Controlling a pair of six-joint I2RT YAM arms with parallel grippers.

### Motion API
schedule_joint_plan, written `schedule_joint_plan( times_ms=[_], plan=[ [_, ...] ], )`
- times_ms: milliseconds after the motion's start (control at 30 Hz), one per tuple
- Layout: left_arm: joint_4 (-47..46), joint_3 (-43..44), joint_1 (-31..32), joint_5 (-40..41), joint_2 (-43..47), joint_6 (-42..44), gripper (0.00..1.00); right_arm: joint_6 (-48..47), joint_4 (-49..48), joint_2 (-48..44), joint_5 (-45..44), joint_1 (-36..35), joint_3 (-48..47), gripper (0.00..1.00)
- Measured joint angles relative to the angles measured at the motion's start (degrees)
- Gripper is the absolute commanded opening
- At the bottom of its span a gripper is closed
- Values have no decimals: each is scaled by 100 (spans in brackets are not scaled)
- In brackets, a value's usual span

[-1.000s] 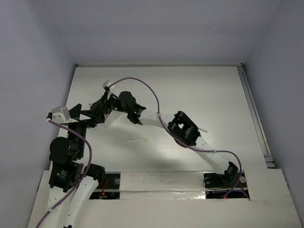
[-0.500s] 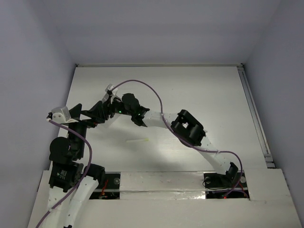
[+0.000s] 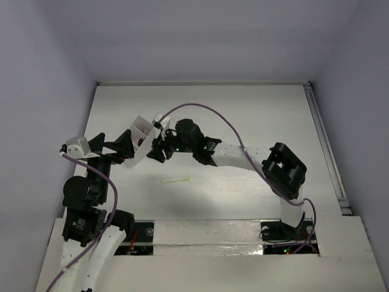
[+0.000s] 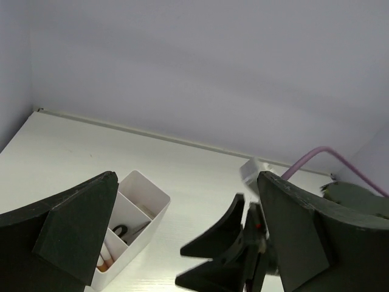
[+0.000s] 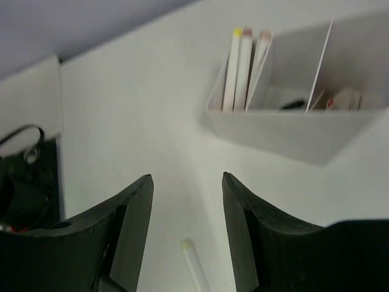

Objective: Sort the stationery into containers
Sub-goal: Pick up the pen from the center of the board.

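Note:
The white three-compartment container [image 3: 141,131] stands at the left of the table. In the right wrist view [image 5: 285,141] it holds three white sticks [image 5: 242,68] in one end compartment, something dark in the middle and small pieces [image 5: 340,98] in the other end. The left wrist view shows the container [image 4: 141,222] with black-handled scissors [image 4: 121,230] in the middle compartment. One white stick with a yellow tip [image 3: 175,180] lies loose on the table, below my right gripper's jaws [image 5: 194,263]. My right gripper [image 3: 157,149] [image 5: 186,177] is open and empty. My left gripper [image 3: 117,145] [image 4: 186,176] is open and empty beside the container.
My two grippers are close together by the container; the right gripper's fingers [image 4: 240,240] show in the left wrist view. A rail [image 3: 325,146] runs along the table's right edge. Grey walls enclose the table on three sides.
My right gripper has pulled back rightward from over the container, which now shows in the top view. The right arm's elbow swung right. The left arm and the loose stick have not moved.

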State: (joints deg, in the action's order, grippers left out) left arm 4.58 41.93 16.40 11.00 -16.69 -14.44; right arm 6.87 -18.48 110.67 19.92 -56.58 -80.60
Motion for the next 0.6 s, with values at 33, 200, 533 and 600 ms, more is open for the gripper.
schedule_joint_plan(
  times_ms=[33,200,533,600],
  plan=[
    [0,0,0,0,0,0,99,-74,293,35,26,0,9,56],
    [0,0,0,-2,0,0,99,-426,1482,205,50,0,127,58],
    [0,0,0,-7,0,0,99,-1172,3311,977,-391,-131,-448,61],
    [2,0,0,-7,0,0,99,-1270,3434,1027,-516,-245,-553,61]
  ],
)
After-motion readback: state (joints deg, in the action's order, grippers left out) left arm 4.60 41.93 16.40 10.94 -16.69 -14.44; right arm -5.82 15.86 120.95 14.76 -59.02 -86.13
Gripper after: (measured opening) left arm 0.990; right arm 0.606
